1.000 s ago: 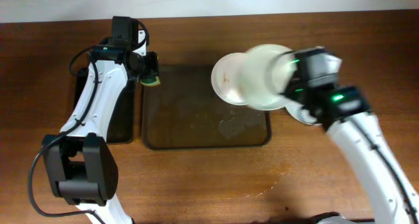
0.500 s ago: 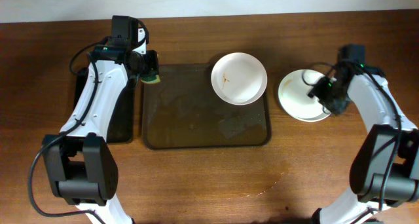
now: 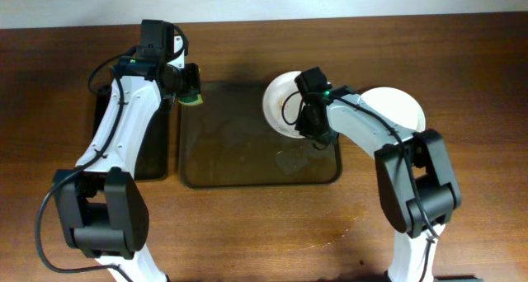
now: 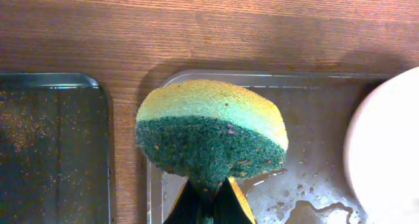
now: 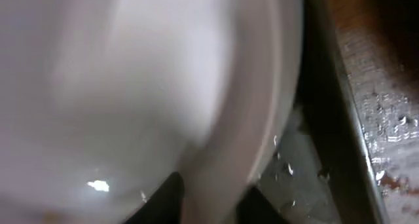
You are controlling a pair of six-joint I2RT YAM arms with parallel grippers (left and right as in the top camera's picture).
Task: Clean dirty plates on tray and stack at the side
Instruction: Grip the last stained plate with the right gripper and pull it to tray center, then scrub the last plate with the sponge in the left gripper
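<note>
- Brown wooden counter point(image 3: 247, 232) carries everything.
- Large dark brown rectangular tray point(image 3: 239, 162), wet, lies beside a narrow black tray point(image 3: 153, 154).
- Smeared round white plate point(image 3: 280, 105) sits at the brown tray's corner, the right pincer point(image 5: 209, 207) closing on its rim.
- Second white plate point(image 3: 404, 109) is partly hidden by the right arm.
- Left pincer point(image 4: 208, 201) is closed on a yellow-green sponge point(image 4: 209, 132).

Legible markings: none in any view. Surfaces checked were the sponge point(image 4: 211, 135), the plate point(image 3: 279, 96) and the tray point(image 3: 239, 162); no readable text, label, brand, number or sign on any of them. The right wrist view is blurred, so nothing can be read there.
</note>
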